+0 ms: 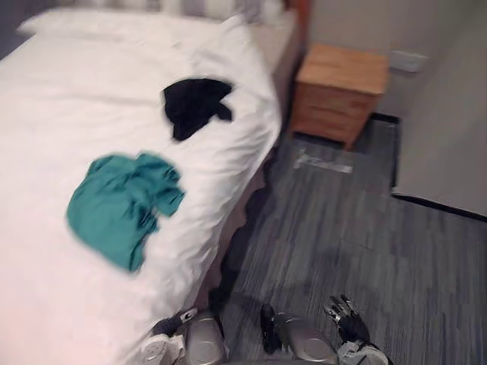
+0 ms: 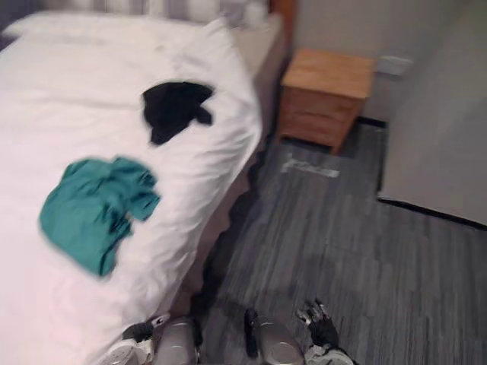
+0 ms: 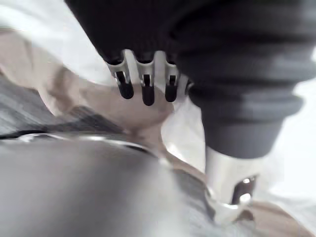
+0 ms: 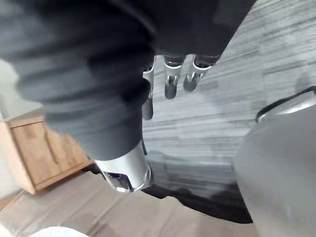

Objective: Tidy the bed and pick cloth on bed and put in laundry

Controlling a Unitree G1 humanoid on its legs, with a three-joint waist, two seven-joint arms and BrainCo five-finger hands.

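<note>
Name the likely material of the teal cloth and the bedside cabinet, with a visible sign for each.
Teal cloth: soft matte fabric, possibly cotton; it lies crumpled in folds. Bedside cabinet: wood or wood veneer; warm brown, matte surface.

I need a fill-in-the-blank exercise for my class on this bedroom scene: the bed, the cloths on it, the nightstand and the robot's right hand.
1. The teal cloth lies nearer the robot than the ___ cloth.
2. Both cloths lie on the ___ sheet of the bed.
3. The nightstand beside the bed is made of ___.
4. The right hand hangs over the grey floor, holding ___.
Missing words: black; white; wood; nothing.
</note>
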